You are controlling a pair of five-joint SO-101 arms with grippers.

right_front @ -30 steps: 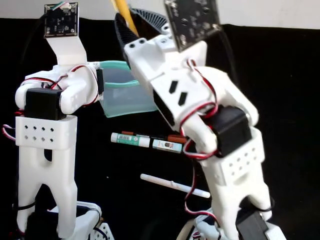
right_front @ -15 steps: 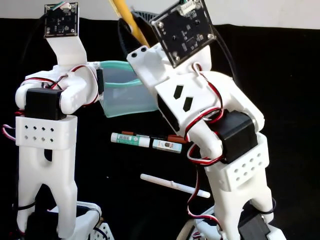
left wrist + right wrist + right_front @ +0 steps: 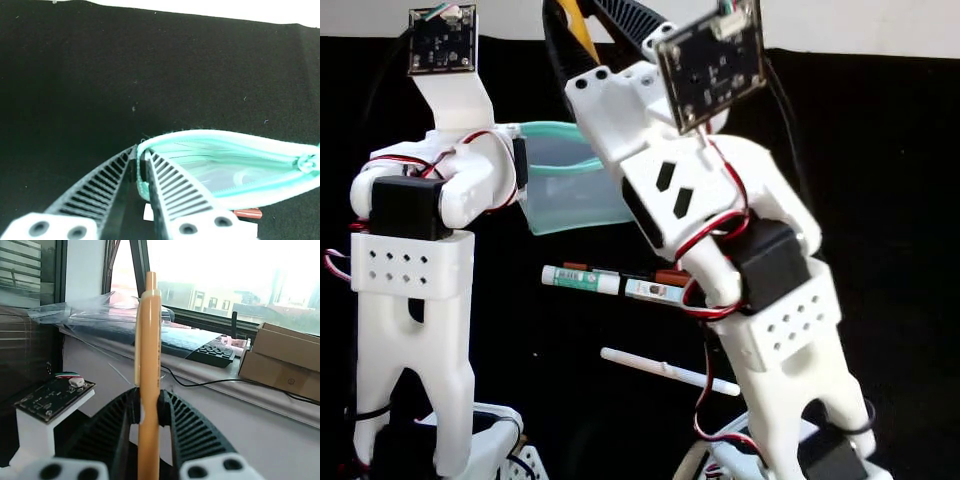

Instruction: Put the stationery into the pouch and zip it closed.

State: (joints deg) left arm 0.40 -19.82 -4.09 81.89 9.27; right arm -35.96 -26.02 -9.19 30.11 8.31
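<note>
A translucent teal pouch point(image 3: 568, 185) is held up above the black table with its mouth open. My left gripper point(image 3: 141, 162) is shut on the pouch's rim point(image 3: 150, 145); its zip pull point(image 3: 306, 163) hangs at the far end. My right gripper point(image 3: 148, 402) is shut on an orange pen point(image 3: 148, 340), which stands upright between the fingers. In the high view the pen point(image 3: 579, 27) pokes up at the top edge, above and behind the pouch. On the table lie two markers point(image 3: 610, 283) end to end and a white stick point(image 3: 665, 370).
The black cloth point(image 3: 880, 180) covers the table. The left arm's camera board point(image 3: 442, 40) stands at the upper left, the right arm's board point(image 3: 710, 65) at the top middle. The right arm's body hides part of the markers.
The right arm has shifted only a little, keeping the pen at the top edge. The left arm and pouch have kept still.
</note>
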